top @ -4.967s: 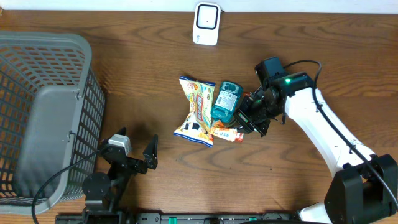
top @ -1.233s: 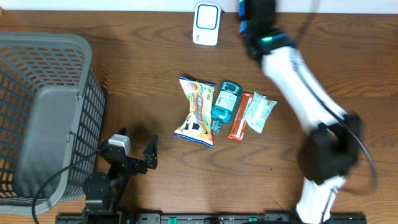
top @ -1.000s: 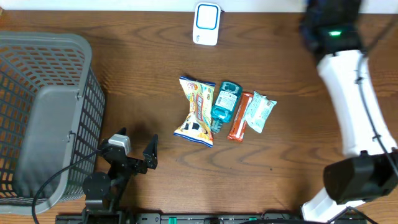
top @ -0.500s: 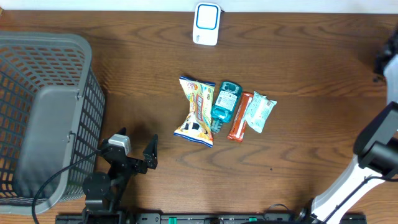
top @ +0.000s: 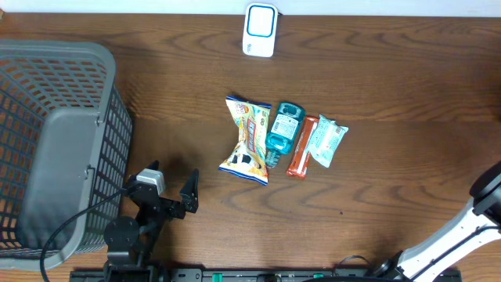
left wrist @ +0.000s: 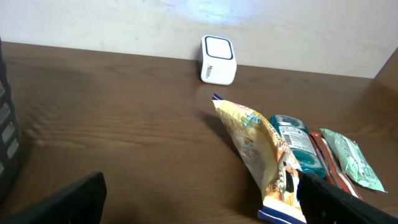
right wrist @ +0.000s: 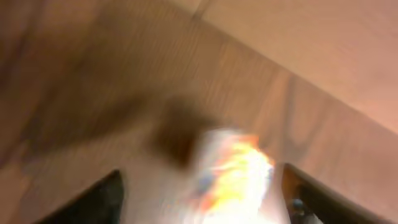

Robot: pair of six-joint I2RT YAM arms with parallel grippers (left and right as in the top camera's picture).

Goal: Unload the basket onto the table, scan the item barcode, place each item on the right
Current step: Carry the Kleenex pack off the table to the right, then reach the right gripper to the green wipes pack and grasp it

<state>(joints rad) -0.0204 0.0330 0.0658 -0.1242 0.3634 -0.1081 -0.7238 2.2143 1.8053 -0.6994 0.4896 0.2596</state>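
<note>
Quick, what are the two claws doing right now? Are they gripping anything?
Left gripper: open, holding nothing.
Right gripper: fingers apart, so open; the picture is too blurred to tell whether anything sits between them.

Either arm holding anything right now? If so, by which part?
Left gripper: jaws open, empty. Right gripper: jaws apart in a badly blurred wrist view; a white-orange blur sits between them, apparently touching neither, so likely nothing held.

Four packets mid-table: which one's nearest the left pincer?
The yellow snack bag, at the row's end on that side; the teal pack, orange bar and pale green packet lie farther from the left pincer.
</note>
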